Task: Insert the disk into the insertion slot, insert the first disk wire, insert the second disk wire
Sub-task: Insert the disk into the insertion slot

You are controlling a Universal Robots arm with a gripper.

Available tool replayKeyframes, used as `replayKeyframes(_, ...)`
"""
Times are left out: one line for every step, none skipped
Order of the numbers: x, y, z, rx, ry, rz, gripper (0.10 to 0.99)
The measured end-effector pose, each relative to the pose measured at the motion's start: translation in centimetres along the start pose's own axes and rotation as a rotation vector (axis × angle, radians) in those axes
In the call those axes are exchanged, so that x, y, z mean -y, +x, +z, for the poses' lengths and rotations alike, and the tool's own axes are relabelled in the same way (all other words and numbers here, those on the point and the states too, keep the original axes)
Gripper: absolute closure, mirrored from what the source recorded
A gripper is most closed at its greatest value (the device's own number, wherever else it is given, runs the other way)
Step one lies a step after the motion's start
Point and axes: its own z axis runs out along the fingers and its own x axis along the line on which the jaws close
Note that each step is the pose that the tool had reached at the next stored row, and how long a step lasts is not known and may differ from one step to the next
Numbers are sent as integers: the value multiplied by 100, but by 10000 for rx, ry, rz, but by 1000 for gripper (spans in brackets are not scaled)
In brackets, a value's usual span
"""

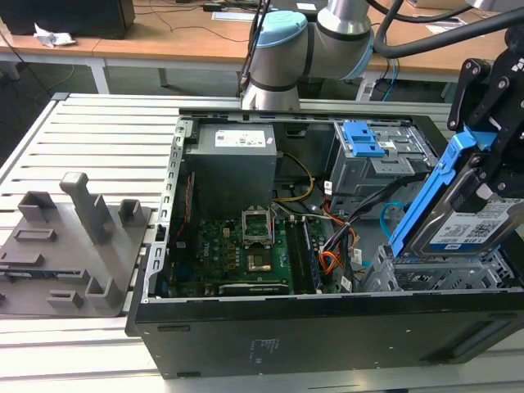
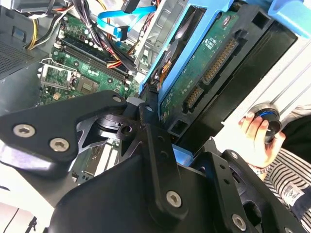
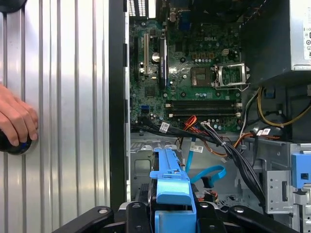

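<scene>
Gripper (image 1: 490, 168) half open on the disk (image 1: 468, 223), gripping its bright blue carrier; the flat silver drive hangs tilted, low edge just above the insertion slot (image 1: 442, 277), a perforated cage beside the wall of the case (image 1: 327, 327) at the exterior view's right. The second wrist view shows the drive's green board underside. In the first wrist view the second disk wire (image 3: 210, 174) loops loose by the cage, the first disk wire (image 3: 190, 121) lies near the motherboard (image 3: 194, 73), and a hand (image 3: 14, 119) rests on the ribbed table (image 3: 63, 97)

The exterior view looks down from farther off on the tool (image 1: 490, 168) and computer case (image 1: 286, 336), while both wrist views, close behind the tool, face the motherboard (image 3: 194, 63) beyond it.
</scene>
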Motion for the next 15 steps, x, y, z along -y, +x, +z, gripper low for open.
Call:
replayKeyframes(0, 0, 7, 0, 0, 0, 722)
replayKeyframes(1, 0, 14, 0, 0, 0, 722)
replayKeyframes(1, 0, 23, 0, 0, 0, 722)
replayKeyframes(2, 0, 42, 0, 0, 0, 722)
replayKeyframes(2, 0, 53, 0, 0, 0, 722)
replayKeyframes(2, 0, 62, 0, 0, 0, 722)
replayKeyframes(3, 0, 77, 0, 0, 0, 722)
replayKeyframes(3, 0, 84, 0, 0, 0, 722)
replayKeyframes(4, 0, 99, 0, 0, 0, 722)
replayKeyframes(4, 0, 108, 0, 0, 1, 722)
replayKeyframes(4, 0, 114, 0, 0, 1, 722)
replayKeyframes(5, -1, 120, -1, 0, 1, 722)
replayKeyframes(6, -1, 124, -1, 0, 1, 722)
replayKeyframes(14, -8, 130, 0, 0, -1, 722)
replayKeyframes(22, -21, 133, 0, 1, -1, 722)
